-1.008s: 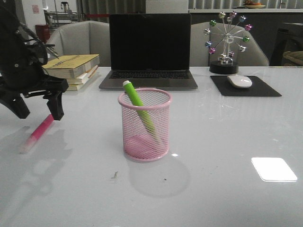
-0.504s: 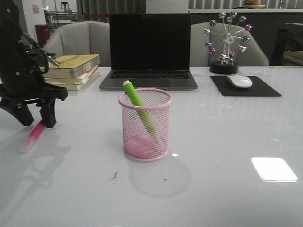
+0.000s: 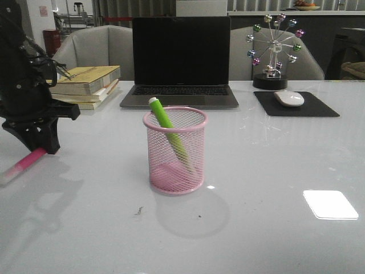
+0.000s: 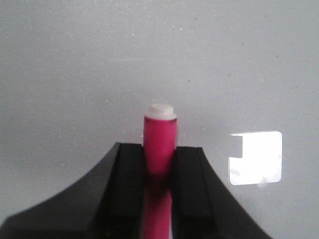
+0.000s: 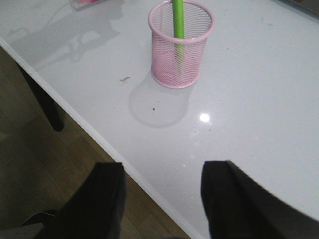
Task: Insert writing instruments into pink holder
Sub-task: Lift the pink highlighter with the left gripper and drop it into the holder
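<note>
The pink holder [image 3: 174, 151] stands upright mid-table, and the lime green marker [image 3: 165, 123] leans inside it with its whitish end above the rim. At the far left, my left gripper [image 3: 43, 145] is low over the table, shut on the pink marker [image 3: 27, 161]. The left wrist view shows the pink marker [image 4: 160, 137] squeezed between the two black fingers of the left gripper [image 4: 160, 149]. My right gripper [image 5: 162, 172] is open and holds nothing, hovering over the table's front edge; from it I see the holder [image 5: 180, 45] and the green marker [image 5: 178, 20].
A laptop [image 3: 179, 57] sits behind the holder, a stack of books [image 3: 85, 83] at the back left. A mouse [image 3: 289, 98] on a black pad and a ferris-wheel ornament [image 3: 274, 51] stand at the back right. The table edge [image 5: 99, 139] drops to the floor.
My left gripper came down and leftward onto the pink marker and closed on it. The marker has shifted left with it. Holder and green marker have not moved.
</note>
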You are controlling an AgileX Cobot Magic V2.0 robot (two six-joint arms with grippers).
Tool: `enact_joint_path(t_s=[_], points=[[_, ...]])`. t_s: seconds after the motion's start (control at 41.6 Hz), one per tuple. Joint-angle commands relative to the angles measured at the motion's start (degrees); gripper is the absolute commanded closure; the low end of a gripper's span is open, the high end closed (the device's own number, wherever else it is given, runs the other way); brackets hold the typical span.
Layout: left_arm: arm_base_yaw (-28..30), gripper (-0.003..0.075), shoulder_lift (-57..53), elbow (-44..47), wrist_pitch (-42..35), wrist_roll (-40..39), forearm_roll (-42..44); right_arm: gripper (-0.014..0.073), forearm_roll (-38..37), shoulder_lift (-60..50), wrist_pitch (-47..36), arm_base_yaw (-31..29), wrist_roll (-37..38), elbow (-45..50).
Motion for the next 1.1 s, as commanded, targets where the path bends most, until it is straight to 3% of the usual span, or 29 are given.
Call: enact_joint_path(t_s=[0.0, 0.288, 0.48, 0.576, 0.744, 0.96, 1.08], points=[[-1.3, 0.0629, -10.7, 2.1, -5.0, 0.4, -0.6, 0.0134, -0.2, 0.0, -4.1, -0.1, -0.3, -1.6], [-9.4, 0.0629, -35.1, 23.5, -32.8, 2.5, -1.1, 0.0134, -0.2, 0.0, -4.1, -0.1, -0.3, -1.6], [-19.6, 0.0629, -44.3, 36.0, -61.6, 2.5, -3.1, 0.0134, -0.2, 0.0, -4.1, -0.1, -0.3, -1.6], [-24.8, 0.0629, -43.0, 38.6, -73.3, 2.5, -3.1, 0.0134, -0.2, 0.0, -4.1, -0.1, -0.3, -1.6], [-31.3, 0.0629, -36.5, 38.3, -86.1, 2.5, -3.1, 0.0134, -0.2, 0.0, -4.1, -0.1, -0.3, -1.6], [-35.3, 0.0629, -25.5, 38.2, -103.3, 2.0, -3.1, 0.0134, -0.2, 0.0, -4.1, -0.1, -0.3, -1.6], [-36.8, 0.0629, -20.0, 38.2, -108.6, 1.4, -3.1, 0.0134, -0.2, 0.0, -4.1, -0.1, -0.3, -1.6]])
